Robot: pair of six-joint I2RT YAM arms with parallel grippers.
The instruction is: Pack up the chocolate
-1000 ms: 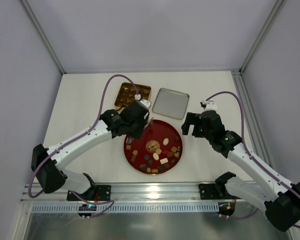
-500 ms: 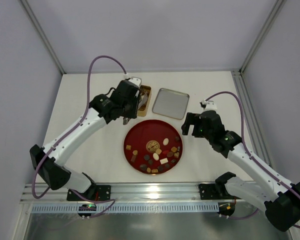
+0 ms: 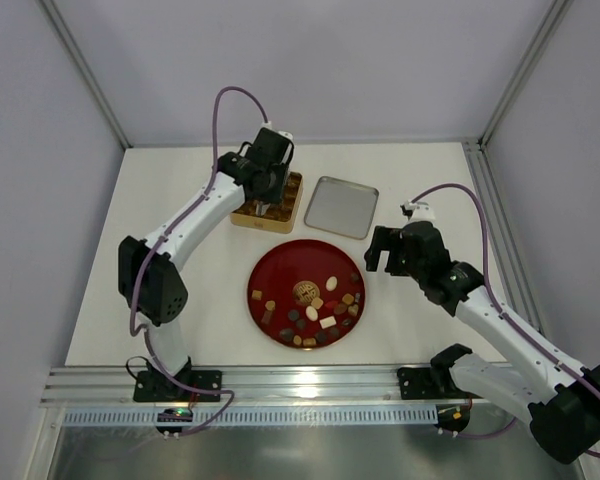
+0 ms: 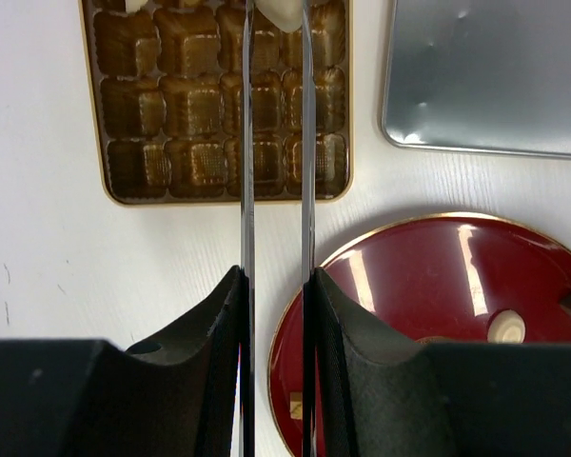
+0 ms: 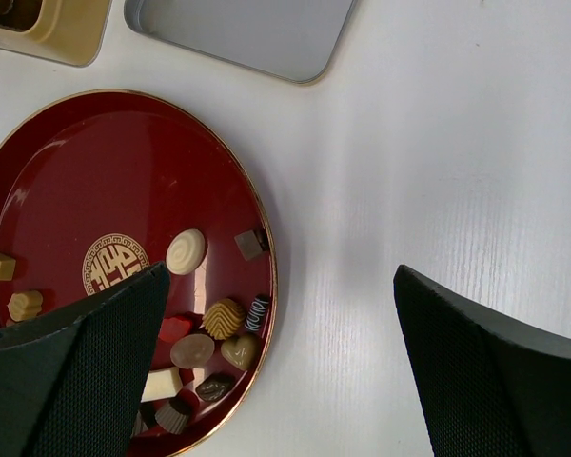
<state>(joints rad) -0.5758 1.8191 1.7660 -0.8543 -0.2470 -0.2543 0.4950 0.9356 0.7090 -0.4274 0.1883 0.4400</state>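
Observation:
The chocolates (image 3: 320, 312) lie scattered on the round dark-red plate (image 3: 280, 270); they also show in the right wrist view (image 5: 187, 251). The gold tin (image 3: 242, 217), with brown moulded cells (image 4: 133, 105), stands behind the plate. My left gripper (image 3: 264, 207) hangs over the tin, its thin blades (image 4: 274, 38) shut on a cream-white chocolate (image 4: 285, 11) at the tips, above the tin's right columns. My right gripper (image 3: 380, 250) is open and empty (image 5: 276, 276), hovering over the plate's right rim (image 5: 266, 238) and the white table.
The tin's lid (image 3: 342, 206) lies upside down, silver inside up, right of the tin; it also shows in the left wrist view (image 4: 485, 76) and the right wrist view (image 5: 238, 29). White walls and metal posts enclose the table.
My left arm has swung from the plate's left side back and up to above the gold tin. The right arm has not moved.

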